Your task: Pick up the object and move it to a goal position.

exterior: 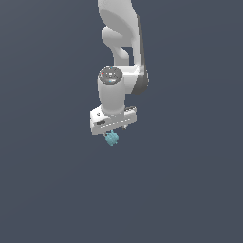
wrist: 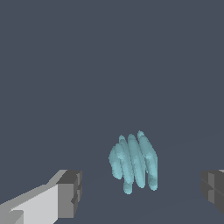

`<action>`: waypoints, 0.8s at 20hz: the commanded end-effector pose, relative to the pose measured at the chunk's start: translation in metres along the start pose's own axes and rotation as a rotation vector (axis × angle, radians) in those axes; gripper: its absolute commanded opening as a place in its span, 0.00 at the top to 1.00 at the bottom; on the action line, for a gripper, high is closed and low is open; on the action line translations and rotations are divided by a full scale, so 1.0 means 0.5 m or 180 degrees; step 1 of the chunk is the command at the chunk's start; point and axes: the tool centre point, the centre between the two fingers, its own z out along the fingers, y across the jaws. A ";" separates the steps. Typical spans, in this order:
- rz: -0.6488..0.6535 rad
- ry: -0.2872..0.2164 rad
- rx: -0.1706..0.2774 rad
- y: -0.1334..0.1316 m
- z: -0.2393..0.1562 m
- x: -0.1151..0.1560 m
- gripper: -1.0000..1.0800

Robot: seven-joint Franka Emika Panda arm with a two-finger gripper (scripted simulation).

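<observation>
The object (exterior: 112, 138) is a tiny light teal lumpy blob lying on the dark grey floor, just under the white hand of the arm. In the wrist view the object (wrist: 133, 162) shows as a ribbed cyan lump sitting between the two fingers. My gripper (wrist: 141, 192) is open, with its grey pads (wrist: 70, 192) spread wide on either side of the blob and touching neither side of it. In the exterior view the gripper (exterior: 114, 133) points straight down over the object, and its fingertips are mostly hidden by the hand.
A flat dark grey floor (exterior: 190, 190) fills both views. Only the white arm (exterior: 121, 38) rises above it, reaching up and out of the exterior view.
</observation>
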 end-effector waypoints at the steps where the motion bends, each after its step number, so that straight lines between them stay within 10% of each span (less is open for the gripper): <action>1: -0.0181 0.0000 0.0004 0.006 0.016 -0.010 0.04; 16: -0.0726 0.0001 0.0020 0.022 0.062 -0.041 0.04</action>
